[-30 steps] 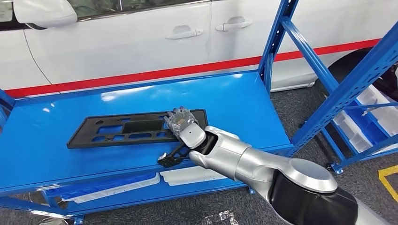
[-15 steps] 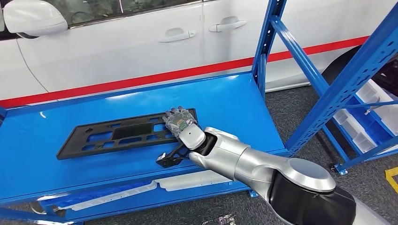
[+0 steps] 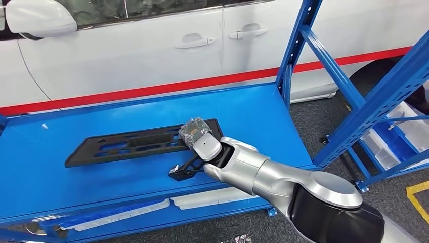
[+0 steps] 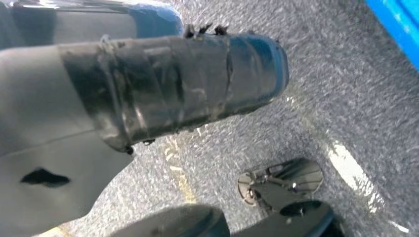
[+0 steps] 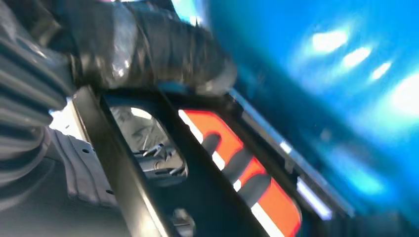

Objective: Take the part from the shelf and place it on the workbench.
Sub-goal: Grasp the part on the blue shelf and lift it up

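A long black plastic part (image 3: pixel 126 144) with several cut-outs lies along the blue shelf board (image 3: pixel 243 111). My right hand (image 3: pixel 195 132) grips its right end, fingers curled over the far edge. In the right wrist view the taped thumb (image 5: pixel 163 44) presses on the part's black frame (image 5: pixel 207 197), and dark fingers show through one opening. That end seems slightly raised off the board. My left hand (image 4: pixel 148 84) hangs over grey floor, thumb stretched out, holding nothing.
A white car (image 3: pixel 152 50) with a red stripe stands right behind the shelf. Blue uprights (image 3: pixel 293 45) and a diagonal brace rise at the shelf's right end. White parts (image 3: pixel 202 195) lie on the lower level, and bins (image 3: pixel 399 126) sit at the right.
My right hand's fingers, spread flat on the part before, have curled around its right end. The part now looks tilted. The camera has shifted slightly.
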